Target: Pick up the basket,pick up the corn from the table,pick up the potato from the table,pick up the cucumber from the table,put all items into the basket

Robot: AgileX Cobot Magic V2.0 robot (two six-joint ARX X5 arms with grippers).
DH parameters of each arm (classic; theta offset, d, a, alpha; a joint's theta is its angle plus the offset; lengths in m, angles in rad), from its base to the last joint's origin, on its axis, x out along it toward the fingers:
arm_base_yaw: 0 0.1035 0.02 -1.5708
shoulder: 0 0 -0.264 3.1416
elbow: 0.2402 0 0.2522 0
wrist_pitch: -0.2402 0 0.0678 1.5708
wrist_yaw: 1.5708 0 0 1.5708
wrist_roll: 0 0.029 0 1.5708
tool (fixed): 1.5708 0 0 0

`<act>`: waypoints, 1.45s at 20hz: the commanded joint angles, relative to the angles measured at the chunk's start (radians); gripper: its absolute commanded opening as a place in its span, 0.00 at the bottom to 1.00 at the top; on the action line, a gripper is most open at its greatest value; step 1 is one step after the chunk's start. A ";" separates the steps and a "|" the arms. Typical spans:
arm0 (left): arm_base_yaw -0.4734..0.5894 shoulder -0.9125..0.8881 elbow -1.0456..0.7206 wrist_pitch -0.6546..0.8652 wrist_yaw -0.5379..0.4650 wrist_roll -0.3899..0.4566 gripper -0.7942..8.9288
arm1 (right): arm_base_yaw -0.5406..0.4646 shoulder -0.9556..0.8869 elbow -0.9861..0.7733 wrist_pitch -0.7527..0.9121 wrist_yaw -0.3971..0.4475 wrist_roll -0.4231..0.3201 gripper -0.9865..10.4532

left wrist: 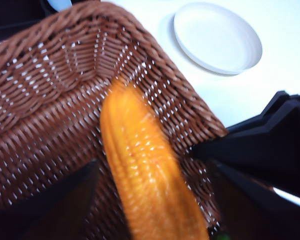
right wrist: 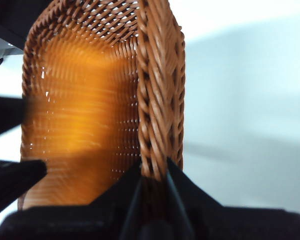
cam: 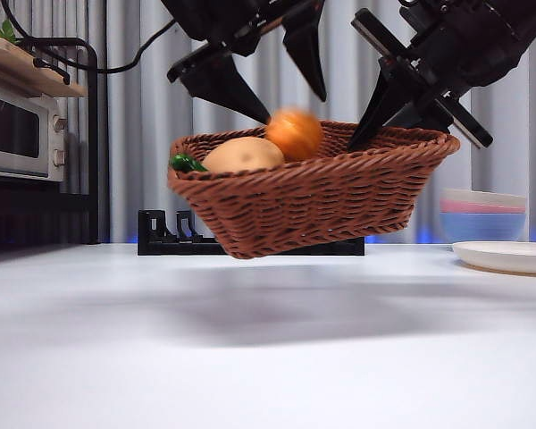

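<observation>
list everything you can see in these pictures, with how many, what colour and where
basket: one, reddish-brown wicker, held up off the table, tilted
corn: one, orange-yellow, blurred, inside the basket
potato: one, tan, in the basket beside the corn
cucumber: one, dark green, only its tip shows at the basket's rim
table: one, white, below the basket
plate: one, white, on the table
bowls: a stack, pink and blue, behind the plate
microwave: one, silver, background
black stand: one, behind the basket
right claw: black, clamped on the basket's rim
left claw: black, open above the corn
</observation>
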 commanded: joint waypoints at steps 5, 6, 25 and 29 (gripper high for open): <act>0.001 -0.076 0.152 -0.208 0.003 0.092 0.66 | 0.003 -0.001 0.009 0.030 0.003 0.020 0.08; 0.000 -0.110 0.178 -0.240 0.003 0.104 0.66 | 0.003 0.008 0.009 0.042 0.024 0.029 0.08; 0.002 -0.422 0.210 -0.357 -0.107 0.246 0.66 | 0.013 0.206 0.009 -0.068 0.106 0.077 0.53; 0.015 -0.418 0.209 -0.496 -0.328 0.335 0.52 | -0.004 0.045 0.009 -0.129 0.128 -0.037 0.52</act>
